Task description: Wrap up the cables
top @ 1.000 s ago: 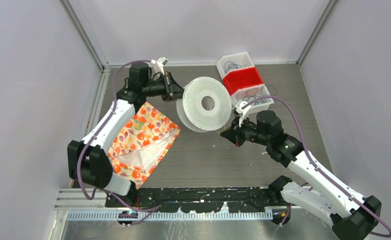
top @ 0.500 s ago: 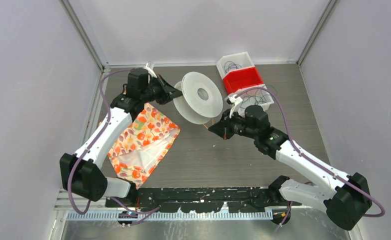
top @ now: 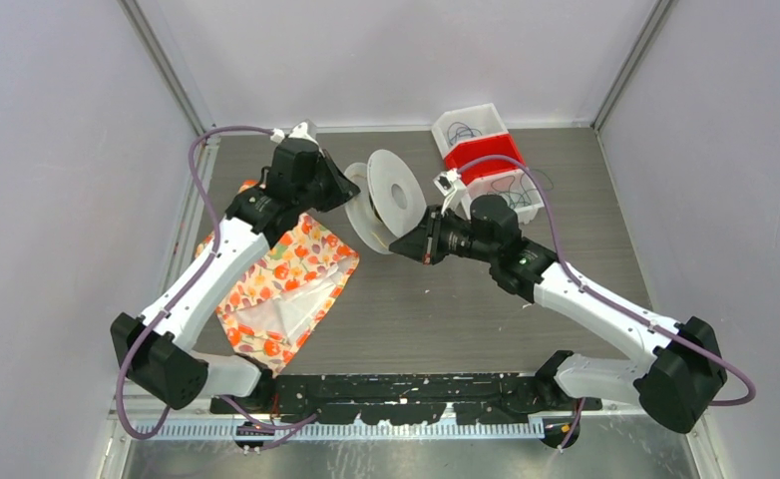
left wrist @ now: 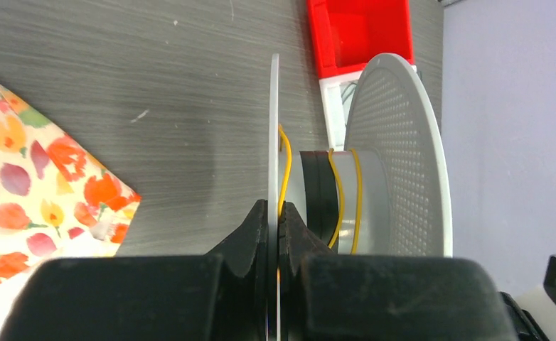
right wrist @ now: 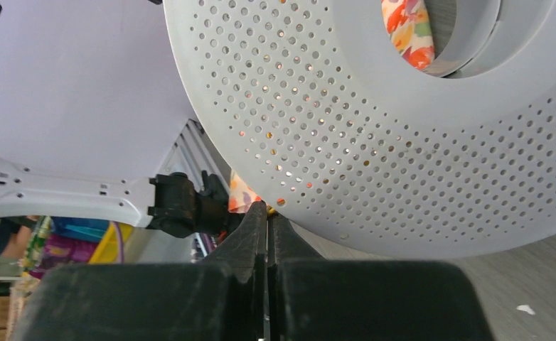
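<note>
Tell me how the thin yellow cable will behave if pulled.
Probably limp: the thin yellow cable curves closely round the hub of the pale perforated plastic spool. Likely light and snag-prone, since one strand bows loosely beside the flange pinched in the left claw.

We see a pale grey spool [top: 394,198], its flange dotted with rows of small holes. On its core run a yellow cable [left wrist: 284,170] and a black band [left wrist: 318,199]. Behind the spool sits a red bin [top: 483,157]. Left of it lies a cloth [top: 278,284] with orange and red flowers on cream. Under it the table [top: 446,319] is dark grey and wood-grained.
</note>
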You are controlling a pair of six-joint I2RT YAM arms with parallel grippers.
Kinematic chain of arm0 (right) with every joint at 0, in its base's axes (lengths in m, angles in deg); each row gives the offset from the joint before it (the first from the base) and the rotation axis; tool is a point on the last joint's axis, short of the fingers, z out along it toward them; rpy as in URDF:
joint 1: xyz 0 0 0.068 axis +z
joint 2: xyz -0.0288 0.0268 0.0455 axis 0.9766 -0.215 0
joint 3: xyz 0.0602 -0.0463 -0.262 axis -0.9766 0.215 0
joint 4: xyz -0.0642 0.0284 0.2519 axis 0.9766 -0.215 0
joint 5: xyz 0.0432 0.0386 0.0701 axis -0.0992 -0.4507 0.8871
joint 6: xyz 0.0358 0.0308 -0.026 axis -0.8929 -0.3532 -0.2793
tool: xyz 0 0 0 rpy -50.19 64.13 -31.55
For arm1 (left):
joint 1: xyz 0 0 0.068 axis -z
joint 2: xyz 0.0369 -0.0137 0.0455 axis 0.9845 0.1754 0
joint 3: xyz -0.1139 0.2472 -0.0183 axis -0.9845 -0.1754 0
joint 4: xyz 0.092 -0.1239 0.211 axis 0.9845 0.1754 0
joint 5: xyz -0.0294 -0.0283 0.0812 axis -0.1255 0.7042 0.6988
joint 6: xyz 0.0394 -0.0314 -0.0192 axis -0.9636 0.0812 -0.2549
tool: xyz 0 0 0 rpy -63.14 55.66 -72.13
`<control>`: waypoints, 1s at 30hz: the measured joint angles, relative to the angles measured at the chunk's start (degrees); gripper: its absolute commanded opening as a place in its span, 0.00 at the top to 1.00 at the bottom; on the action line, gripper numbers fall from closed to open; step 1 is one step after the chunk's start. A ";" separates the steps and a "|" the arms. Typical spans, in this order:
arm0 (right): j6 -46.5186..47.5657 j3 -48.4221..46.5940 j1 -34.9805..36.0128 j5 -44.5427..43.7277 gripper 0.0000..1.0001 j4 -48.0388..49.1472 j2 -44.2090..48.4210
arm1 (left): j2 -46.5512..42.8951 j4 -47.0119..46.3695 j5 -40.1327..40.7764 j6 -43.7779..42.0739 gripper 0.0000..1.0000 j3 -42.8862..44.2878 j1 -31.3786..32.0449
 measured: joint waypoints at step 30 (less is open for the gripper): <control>-23.76 -1.18 3.13 -21.77 0.69 15.30 -5.64 | 0.63 4.70 17.86 -2.75 1.00 -1.38 9.70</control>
